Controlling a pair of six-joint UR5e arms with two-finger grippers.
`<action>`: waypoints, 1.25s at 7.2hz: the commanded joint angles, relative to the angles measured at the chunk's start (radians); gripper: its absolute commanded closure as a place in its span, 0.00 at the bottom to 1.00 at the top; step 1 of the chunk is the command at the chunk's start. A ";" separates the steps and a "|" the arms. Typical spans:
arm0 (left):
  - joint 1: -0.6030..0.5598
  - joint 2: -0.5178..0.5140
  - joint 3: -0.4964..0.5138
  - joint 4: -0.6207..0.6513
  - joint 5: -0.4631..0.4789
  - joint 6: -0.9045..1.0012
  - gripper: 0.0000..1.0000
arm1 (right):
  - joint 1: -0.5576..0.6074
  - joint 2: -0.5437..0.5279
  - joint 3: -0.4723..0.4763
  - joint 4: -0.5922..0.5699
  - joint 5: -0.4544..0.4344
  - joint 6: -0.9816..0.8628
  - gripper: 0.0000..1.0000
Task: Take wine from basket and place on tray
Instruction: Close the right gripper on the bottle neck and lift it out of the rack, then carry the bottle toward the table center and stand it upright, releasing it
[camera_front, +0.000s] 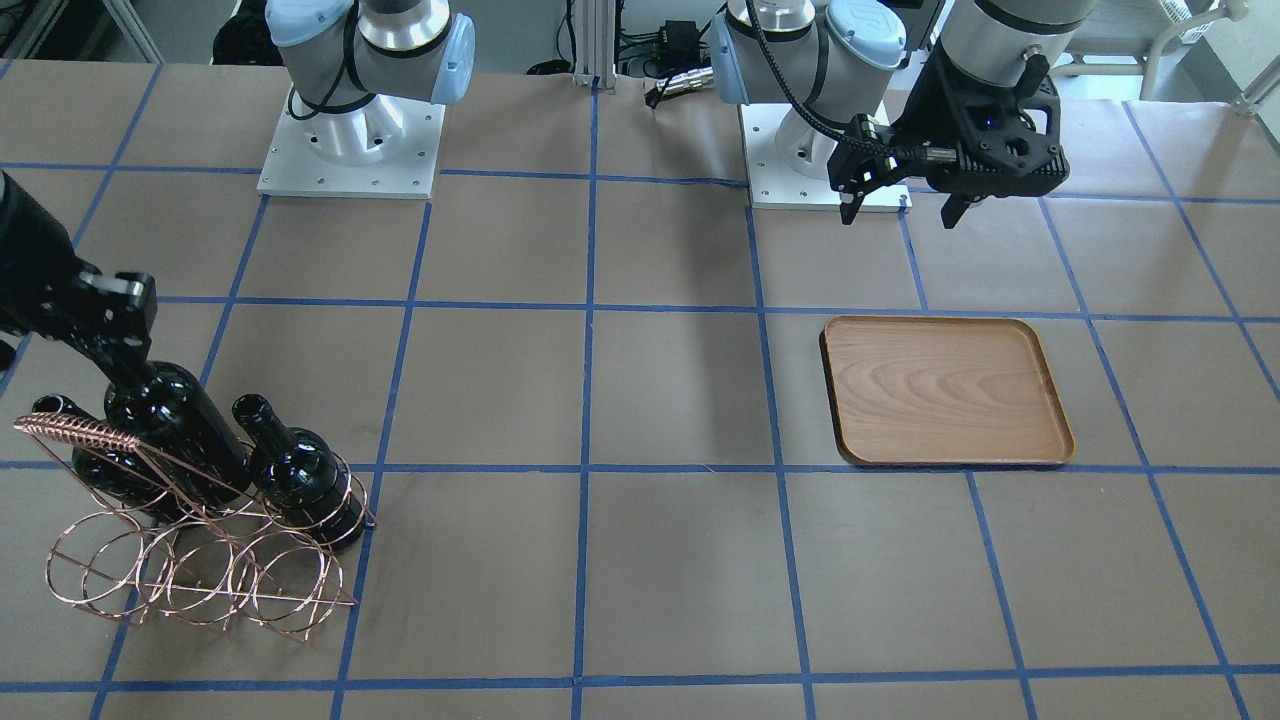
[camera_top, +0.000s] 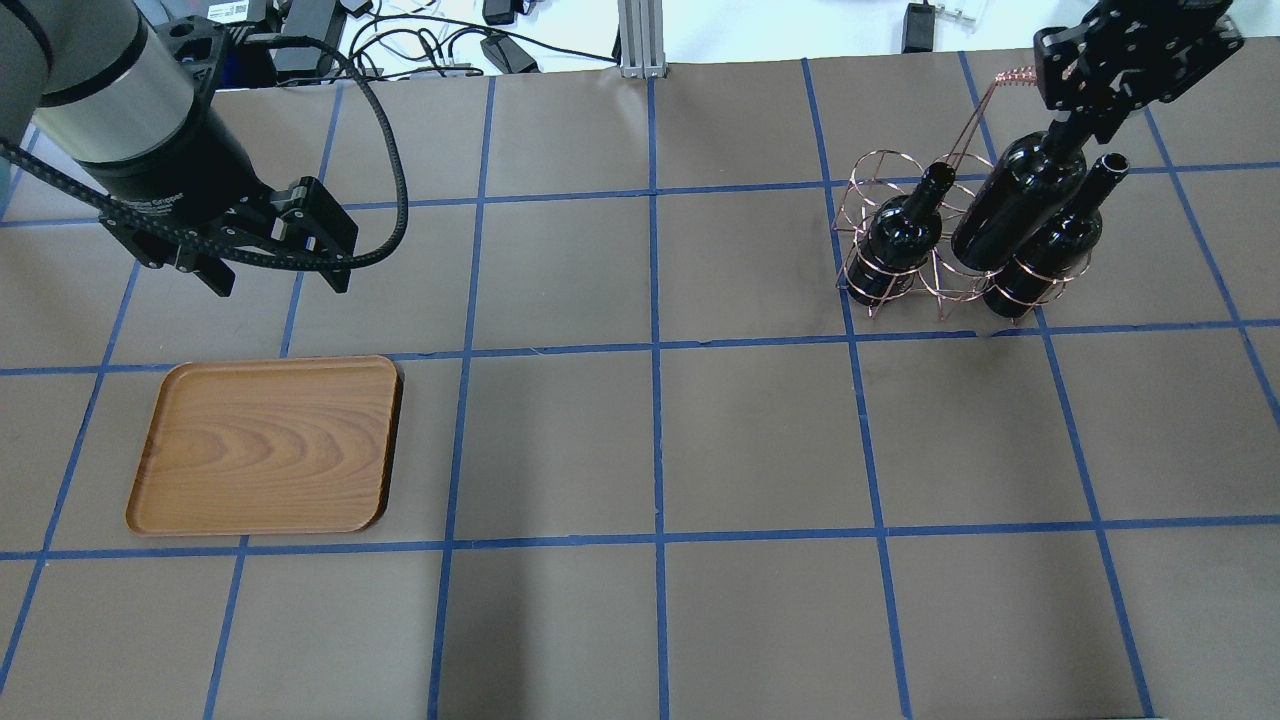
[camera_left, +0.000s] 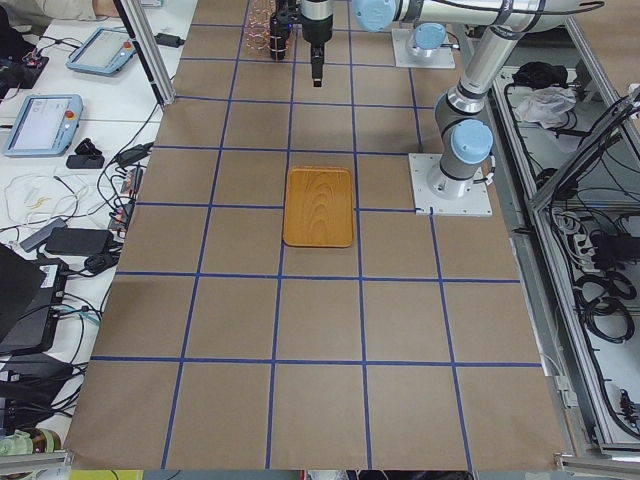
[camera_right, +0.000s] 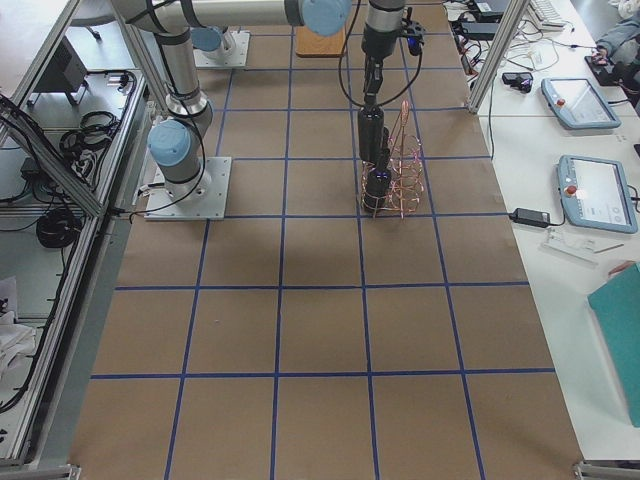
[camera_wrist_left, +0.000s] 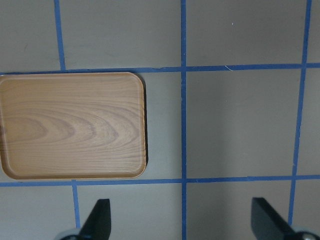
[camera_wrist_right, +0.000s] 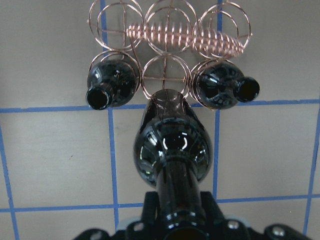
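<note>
The right gripper (camera_top: 1072, 128) is pinched on the neck of the wine (camera_top: 1015, 215), just under the mouth, and the bottle hangs below it nearly upright. In the right wrist view the wine's shoulder fills the space just ahead of the fingers. Its lower end sits at the middle ring of the basket (camera_top: 872, 172); whether it is clear of that ring I cannot tell. Two other bottles stand in the rings either side of it, one (camera_top: 898, 240) to one side of the gripper and the other (camera_top: 1050, 250) just beside the held wine. The coiled handle (camera_wrist_right: 185, 35) runs beyond them. The left gripper (camera_top: 275, 280) hangs above the table well away from the basket, its fingers (camera_wrist_left: 97, 220) spread wide with nothing between them. The tray (camera_top: 265, 445) lies flat on the table below it, off to one side of the fingers in the left wrist view.
</note>
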 joint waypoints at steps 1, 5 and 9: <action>0.003 0.000 0.001 0.002 0.000 0.000 0.00 | 0.046 -0.167 -0.008 0.168 -0.012 0.031 1.00; 0.005 0.000 0.001 0.003 0.000 0.000 0.00 | 0.430 -0.024 0.041 0.074 0.143 0.573 1.00; 0.005 0.000 0.003 0.003 0.002 0.021 0.00 | 0.670 0.234 0.051 -0.199 0.170 0.894 1.00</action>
